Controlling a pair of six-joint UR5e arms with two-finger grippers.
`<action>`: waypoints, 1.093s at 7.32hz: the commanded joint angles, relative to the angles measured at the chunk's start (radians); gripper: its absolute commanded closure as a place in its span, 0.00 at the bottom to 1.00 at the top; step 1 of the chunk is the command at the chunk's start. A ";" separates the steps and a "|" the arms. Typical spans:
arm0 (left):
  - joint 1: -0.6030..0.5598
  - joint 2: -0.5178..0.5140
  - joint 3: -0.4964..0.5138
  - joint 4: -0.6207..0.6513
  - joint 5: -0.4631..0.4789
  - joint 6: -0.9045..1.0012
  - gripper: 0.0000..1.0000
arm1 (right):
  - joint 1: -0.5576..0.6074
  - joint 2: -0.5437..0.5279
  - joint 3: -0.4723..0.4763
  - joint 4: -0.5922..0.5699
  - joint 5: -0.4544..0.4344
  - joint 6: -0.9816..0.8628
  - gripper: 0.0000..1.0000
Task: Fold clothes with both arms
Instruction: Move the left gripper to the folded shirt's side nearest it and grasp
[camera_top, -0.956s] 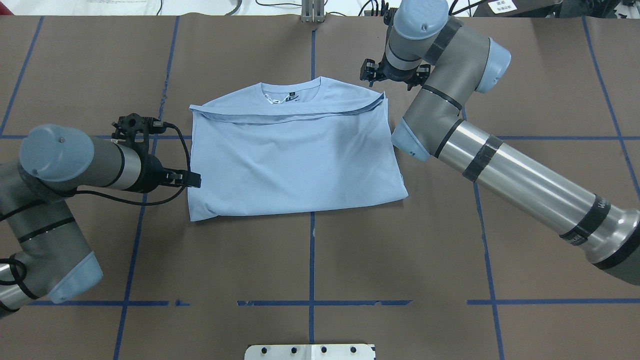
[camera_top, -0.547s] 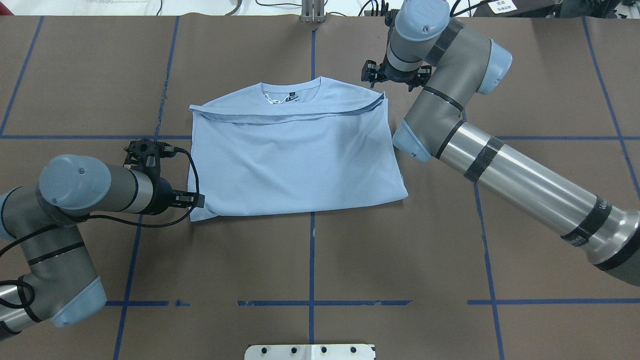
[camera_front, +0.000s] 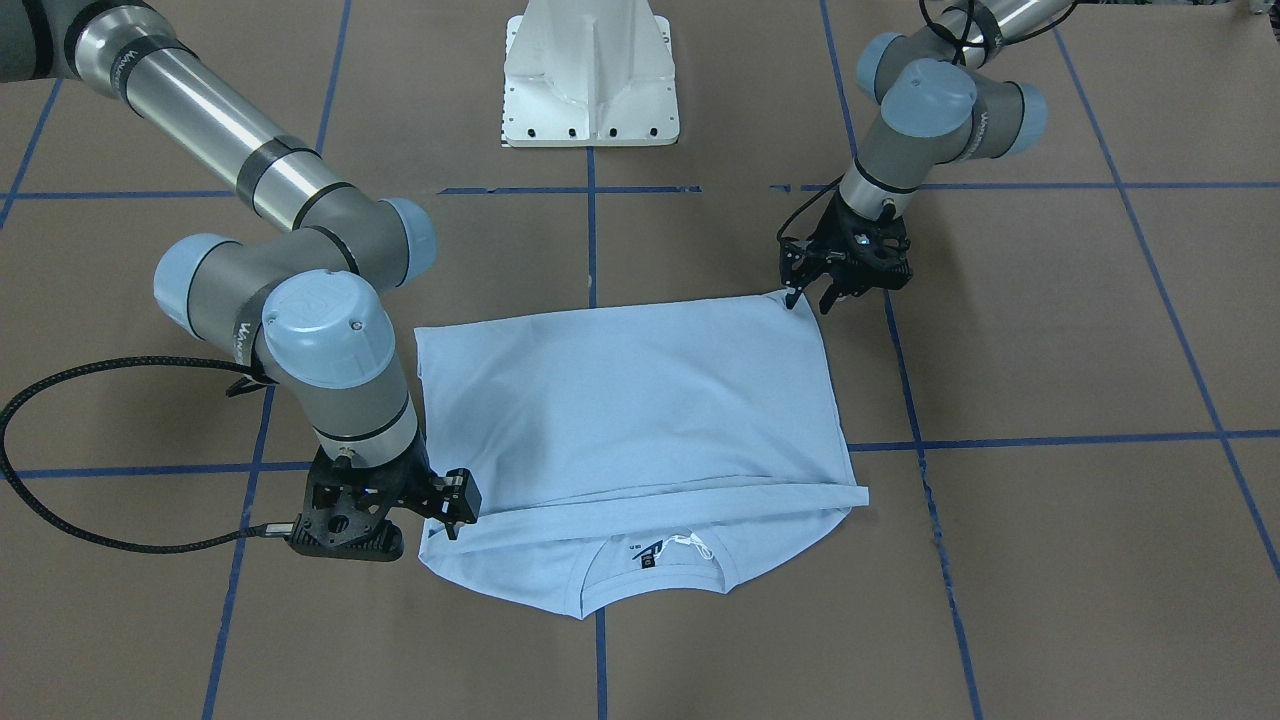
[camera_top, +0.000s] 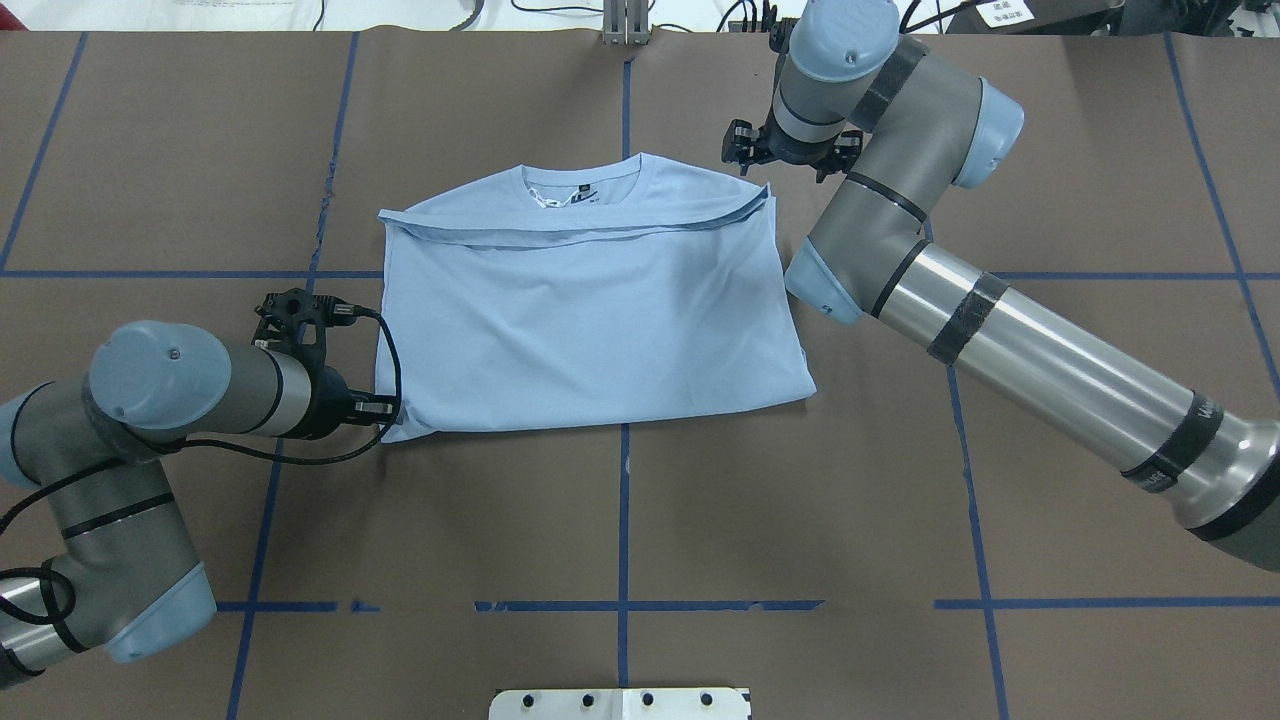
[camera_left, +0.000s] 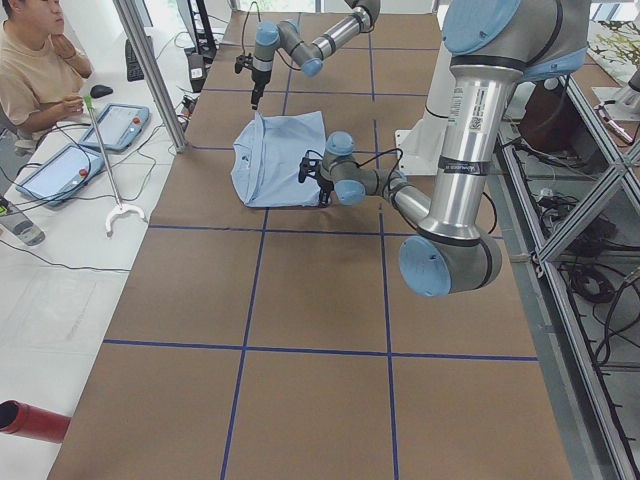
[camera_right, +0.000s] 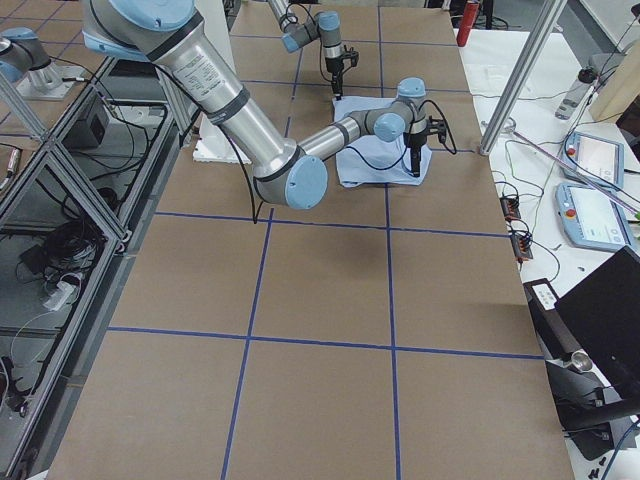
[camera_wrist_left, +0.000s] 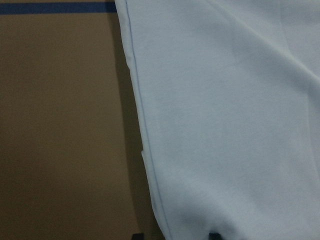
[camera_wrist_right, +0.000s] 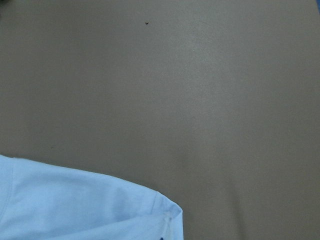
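Observation:
The light blue T-shirt (camera_top: 590, 320) lies folded on the brown table, hem doubled up toward the collar (camera_top: 580, 185), neck label (camera_front: 648, 555) showing. My left gripper (camera_top: 385, 408) sits low at the shirt's near-left corner (camera_front: 808, 297). In the left wrist view its two dark fingertips (camera_wrist_left: 215, 235) stand apart, open, straddling the shirt's edge (camera_wrist_left: 145, 150). My right gripper (camera_front: 448, 508) hovers by the far-right shoulder corner (camera_top: 742, 152) and looks open. The right wrist view shows only that shirt corner (camera_wrist_right: 75, 205), with no fingertips in sight.
The white pedestal base (camera_front: 590, 90) stands at the near edge. Blue tape lines (camera_top: 622, 520) grid the table. A metal bracket (camera_top: 625, 25) sits at the far edge. A person (camera_left: 30, 60) sits at a side table with tablets (camera_left: 110, 125).
My left arm has slid toward the robot along the shirt's left edge, down to its near-left corner. The right arm and the shirt have stayed put.

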 joint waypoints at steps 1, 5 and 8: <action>0.006 0.001 0.001 -0.001 0.000 -0.001 0.67 | 0.000 -0.001 0.000 0.000 0.000 0.000 0.00; 0.009 0.027 -0.028 0.002 -0.013 0.027 1.00 | 0.000 -0.001 0.000 0.000 0.000 0.002 0.00; -0.130 0.073 0.009 0.005 -0.009 0.324 1.00 | -0.003 0.001 0.000 0.000 0.000 0.011 0.00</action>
